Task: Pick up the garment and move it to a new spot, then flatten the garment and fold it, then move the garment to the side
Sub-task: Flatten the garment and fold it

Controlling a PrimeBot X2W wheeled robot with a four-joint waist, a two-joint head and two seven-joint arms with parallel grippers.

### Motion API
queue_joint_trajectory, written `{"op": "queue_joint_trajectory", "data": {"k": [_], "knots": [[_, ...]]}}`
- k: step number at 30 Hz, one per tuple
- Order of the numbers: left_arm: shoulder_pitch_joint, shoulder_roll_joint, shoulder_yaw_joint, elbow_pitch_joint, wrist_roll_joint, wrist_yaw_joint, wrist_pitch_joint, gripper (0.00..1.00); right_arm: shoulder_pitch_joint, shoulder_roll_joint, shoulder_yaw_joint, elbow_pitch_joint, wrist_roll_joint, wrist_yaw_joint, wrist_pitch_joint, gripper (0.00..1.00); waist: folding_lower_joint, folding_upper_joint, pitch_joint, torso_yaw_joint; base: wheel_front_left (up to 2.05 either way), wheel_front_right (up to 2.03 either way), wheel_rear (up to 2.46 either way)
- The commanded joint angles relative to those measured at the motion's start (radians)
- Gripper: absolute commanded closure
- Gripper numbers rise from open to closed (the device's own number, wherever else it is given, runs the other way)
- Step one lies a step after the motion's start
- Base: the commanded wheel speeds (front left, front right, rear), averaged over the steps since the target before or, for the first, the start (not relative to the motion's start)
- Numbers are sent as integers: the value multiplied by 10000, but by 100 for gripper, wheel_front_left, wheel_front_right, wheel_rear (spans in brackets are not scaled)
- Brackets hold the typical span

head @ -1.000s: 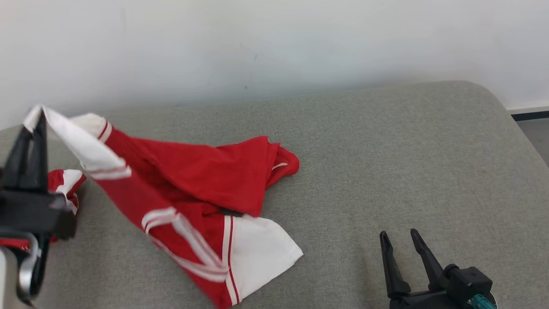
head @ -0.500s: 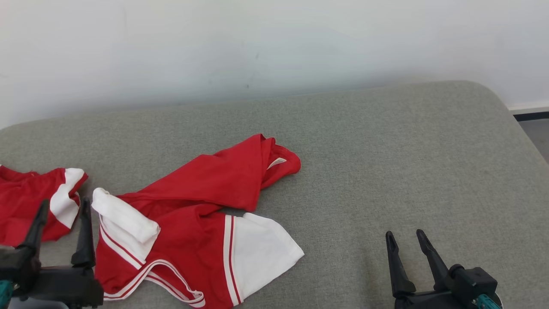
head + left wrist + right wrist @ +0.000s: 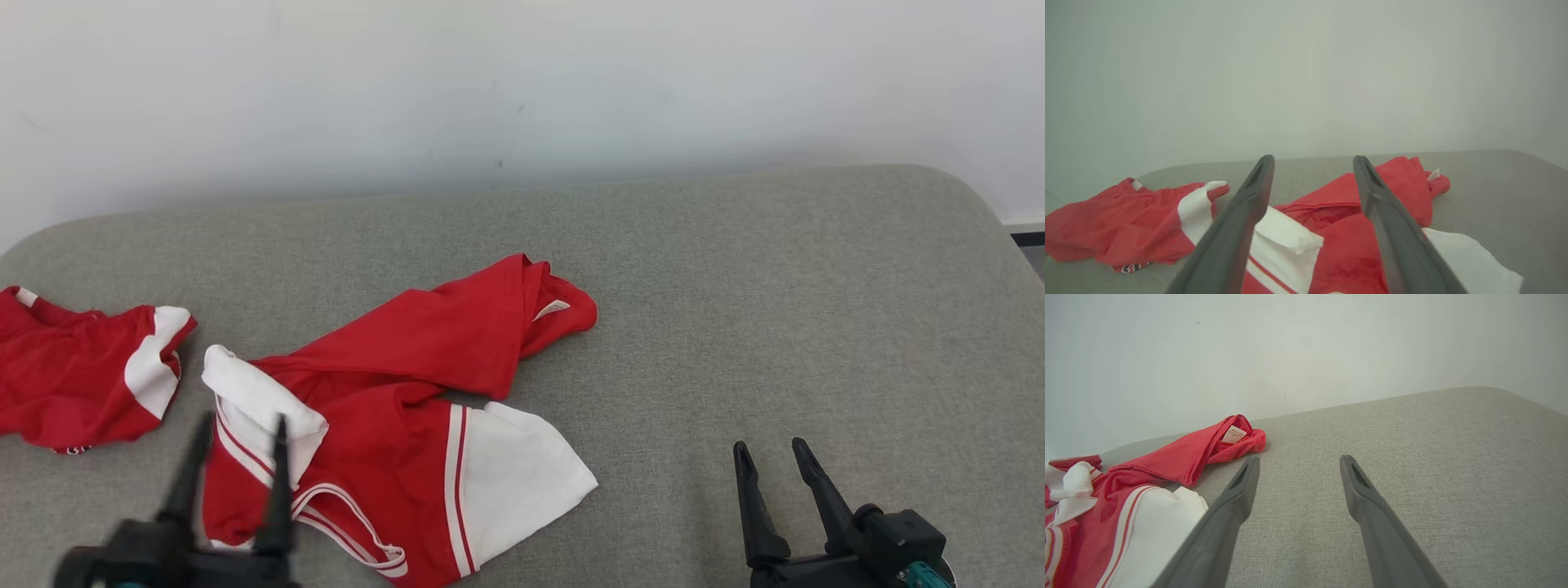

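The garment [image 3: 408,359] is a red top with white sleeves and striped trim, lying crumpled on the grey padded surface [image 3: 775,286] left of centre. My left gripper [image 3: 242,420] is open at the lower left, its fingers standing over the garment's folded white sleeve [image 3: 261,404] with nothing held. In the left wrist view the open left gripper [image 3: 1313,159] frames the garment [image 3: 1400,192]. My right gripper [image 3: 768,446] is open over bare fabric, well right of the garment. In the right wrist view, the right gripper [image 3: 1300,458] is empty, with the garment [image 3: 1180,461] to its left.
A second red and white piece of clothing [image 3: 73,384] lies bunched at the far left, also seen in the left wrist view [image 3: 1126,220]. A pale wall [image 3: 522,82] rises behind the surface. The surface's rounded right edge [image 3: 1004,237] drops to the floor.
My left gripper opened and let go of the white sleeve, which dropped onto the surface. The gripper then came down and moved right. The head camera shifted slightly.
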Motion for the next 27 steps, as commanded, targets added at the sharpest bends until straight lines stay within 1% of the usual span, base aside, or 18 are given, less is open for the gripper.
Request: {"op": "queue_joint_trajectory", "data": {"k": [1, 6, 10, 15, 16, 22, 27], "knots": [[-2, -98, -242, 183, 173, -128, -4, 0, -47, -20, 11, -13, -40, -25, -50, 0, 0, 0, 42, -18, 0, 0, 0], [-591, -421, -1467, 1262, 482, -669, -5, 0, -227, -23, 73, 19, -75, -25, -51, 0, 0, 0, 248, -238, 0, 0, 0], [-1100, -552, -2289, 2297, 668, -880, -5, 0, -276, -20, 94, 39, -37, -24, -49, 0, 0, 0, 384, -535, 0, 0, 0], [-1494, -632, -3253, 3484, 763, -997, 57, 0, -328, -19, 123, 45, 11, -24, -49, 0, 0, 0, 537, -901, 0, 0, 0], [-1494, -632, -3253, 3484, 763, -997, 57, 0, -328, -19, 123, 45, 11, -24, -49, 0, 0, 0, 537, -901, 0, 0, 0], [-1909, -599, -3970, 4880, 681, -1046, 67, 0, -420, -19, 131, 20, 3, -26, -49, 0, 0, 0, 697, -1288, 0, 0, 0], [-2265, -594, -4337, 5989, 783, -1052, 34, 0, -438, -19, 73, 15, -63, -26, -49, 0, 0, 0, 739, -1426, 0, 0, 0]]}}
